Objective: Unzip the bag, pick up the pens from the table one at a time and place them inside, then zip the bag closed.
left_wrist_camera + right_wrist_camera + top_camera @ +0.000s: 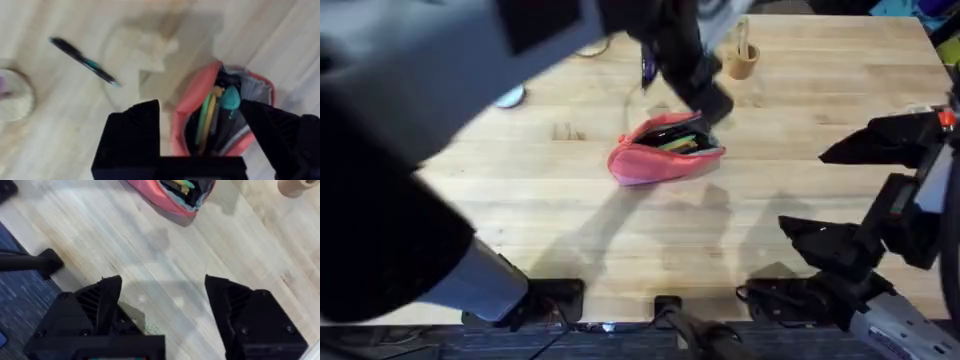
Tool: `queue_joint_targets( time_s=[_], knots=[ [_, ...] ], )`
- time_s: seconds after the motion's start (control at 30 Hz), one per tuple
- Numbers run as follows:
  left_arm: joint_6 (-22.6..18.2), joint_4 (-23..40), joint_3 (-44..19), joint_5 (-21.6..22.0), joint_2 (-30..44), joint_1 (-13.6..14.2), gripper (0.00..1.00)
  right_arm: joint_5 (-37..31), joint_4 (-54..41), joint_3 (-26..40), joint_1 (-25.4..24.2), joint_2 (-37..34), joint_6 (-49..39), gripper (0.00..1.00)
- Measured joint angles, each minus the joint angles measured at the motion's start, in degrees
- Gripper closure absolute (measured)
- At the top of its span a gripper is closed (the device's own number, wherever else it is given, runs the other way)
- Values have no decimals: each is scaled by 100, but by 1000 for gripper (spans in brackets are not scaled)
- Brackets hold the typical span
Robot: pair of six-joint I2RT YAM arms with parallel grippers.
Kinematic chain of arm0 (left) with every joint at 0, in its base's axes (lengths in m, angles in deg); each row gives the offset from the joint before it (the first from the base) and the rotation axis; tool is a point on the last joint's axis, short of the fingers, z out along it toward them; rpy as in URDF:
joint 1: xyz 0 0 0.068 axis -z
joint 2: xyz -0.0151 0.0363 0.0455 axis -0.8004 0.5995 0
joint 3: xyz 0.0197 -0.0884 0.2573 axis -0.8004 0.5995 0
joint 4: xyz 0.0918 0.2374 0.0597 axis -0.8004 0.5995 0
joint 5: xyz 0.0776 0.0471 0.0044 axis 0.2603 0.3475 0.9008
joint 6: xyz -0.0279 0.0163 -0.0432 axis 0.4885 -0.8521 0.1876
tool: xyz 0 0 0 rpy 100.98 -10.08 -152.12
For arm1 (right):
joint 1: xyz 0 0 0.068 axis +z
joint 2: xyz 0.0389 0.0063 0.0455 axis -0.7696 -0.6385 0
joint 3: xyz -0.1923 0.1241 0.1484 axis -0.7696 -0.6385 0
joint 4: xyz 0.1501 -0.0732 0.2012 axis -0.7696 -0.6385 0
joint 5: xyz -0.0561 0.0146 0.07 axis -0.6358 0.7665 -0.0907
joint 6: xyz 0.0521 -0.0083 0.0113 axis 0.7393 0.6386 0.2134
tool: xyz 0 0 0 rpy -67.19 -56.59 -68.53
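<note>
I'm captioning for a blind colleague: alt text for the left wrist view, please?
An open coral-pink pencil pouch lies on a light wooden table, yellow and teal items inside, with the left gripper open above it. A slim black pen lies beside it.

L arm [410, 150] blurred; bag [175, 195] cut off by edge.

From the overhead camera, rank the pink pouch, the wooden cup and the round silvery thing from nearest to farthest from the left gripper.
1. The pouch, open, right under the left gripper.
2. The wooden cup, just beyond it, toward the far edge.
3. The silvery disc, well off to the left.
</note>
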Motion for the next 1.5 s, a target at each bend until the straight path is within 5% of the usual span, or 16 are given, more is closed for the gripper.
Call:
queue_joint_targets(
  time_s=[0.23,0.4,0.53,0.87,1.5],
  knots=[
    [-72,-420,-261,4,-316,-731,7,2,0,0,0,2,0,6],
    [481,-937,-261,217,-272,-938,7,2,1,0,0,0,-2,6],
    [1139,-1394,-261,518,-238,-988,6,2,40,0,0,0,-22,6],
    [1857,-1750,-261,912,499,-993,6,2,87,0,0,2,-24,5],
    [2011,-2359,-261,1015,1679,-1115,6,2,87,0,0,0,-24,5]
  ],
)
